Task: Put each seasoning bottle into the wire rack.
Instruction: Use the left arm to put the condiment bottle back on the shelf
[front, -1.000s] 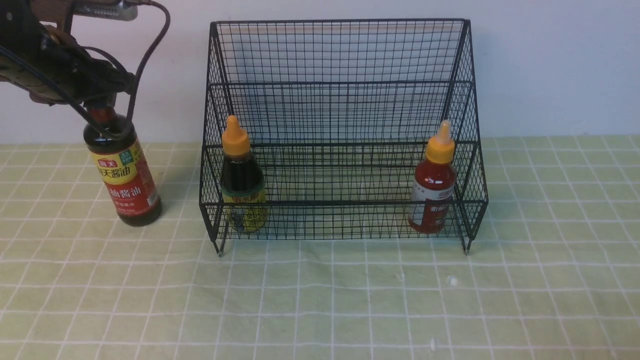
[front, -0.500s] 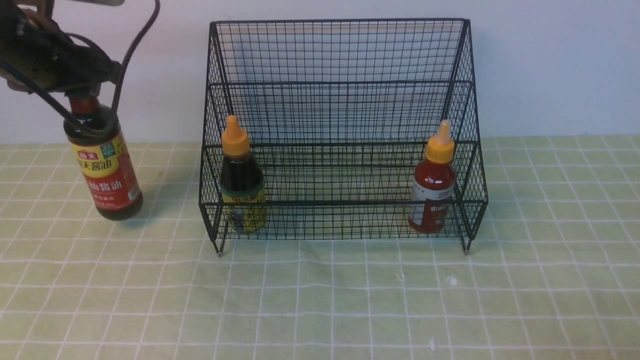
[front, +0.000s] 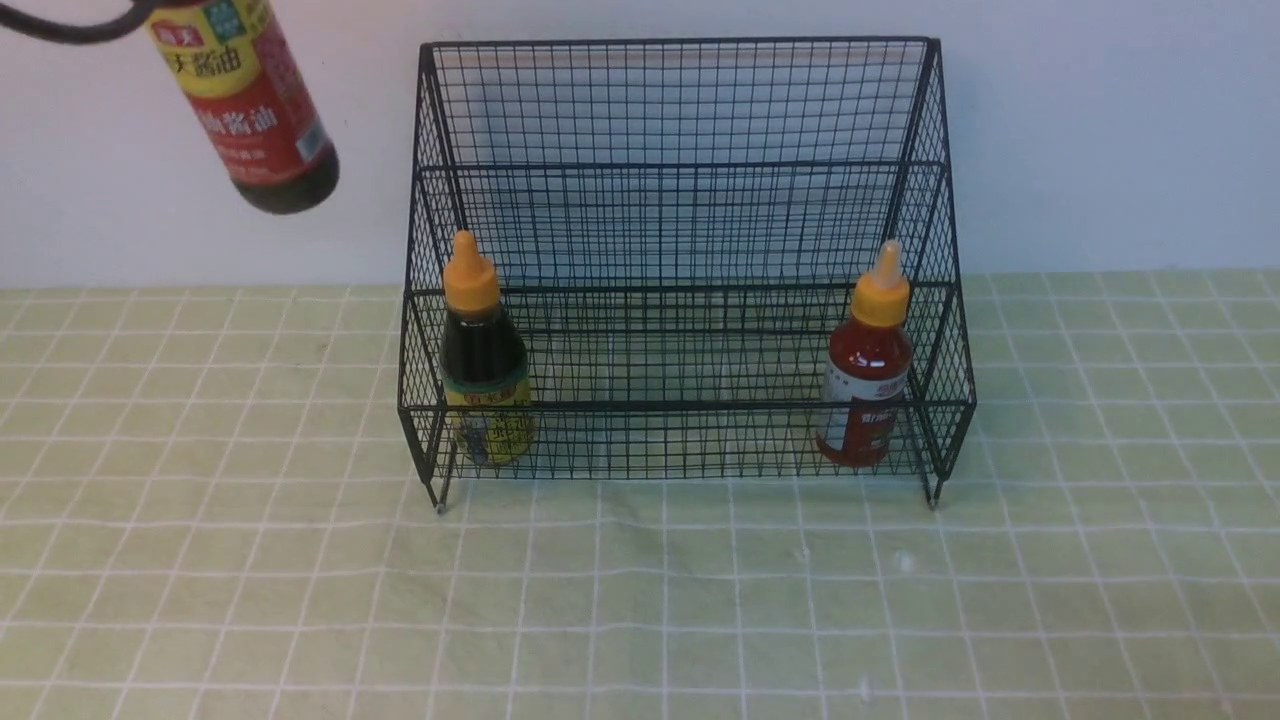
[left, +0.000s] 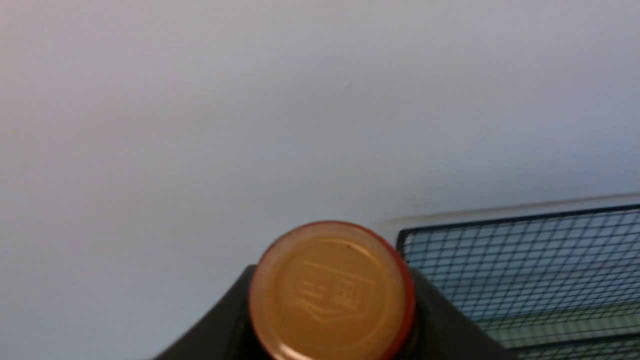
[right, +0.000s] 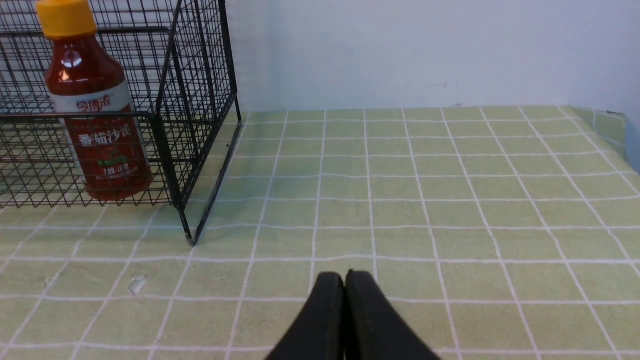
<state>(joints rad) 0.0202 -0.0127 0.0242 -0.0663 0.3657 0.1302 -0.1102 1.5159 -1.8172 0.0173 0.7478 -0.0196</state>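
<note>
The tall soy-sauce bottle (front: 250, 110) hangs tilted high in the air, left of the black wire rack (front: 680, 180); its neck and my left gripper are cut off above the front view. In the left wrist view my left gripper (left: 331, 320) is shut on this bottle, whose orange cap top (left: 330, 292) faces the camera beside the rack's top edge (left: 520, 260). The small dark bottle (front: 483, 355) stands in the rack's lower tier at left, the small red bottle (front: 868, 365) at right, also in the right wrist view (right: 95, 115). My right gripper (right: 345, 280) is shut and empty, low over the cloth.
A green checked cloth (front: 640, 600) covers the table, with a white wall (front: 1100, 130) right behind the rack. The table's right edge (right: 620, 130) shows in the right wrist view. Small white crumbs (front: 905, 562) lie in front of the rack.
My left gripper has lifted the soy-sauce bottle from just above the cloth up high and slightly toward the rack. The two small bottles and the right gripper have not moved.
</note>
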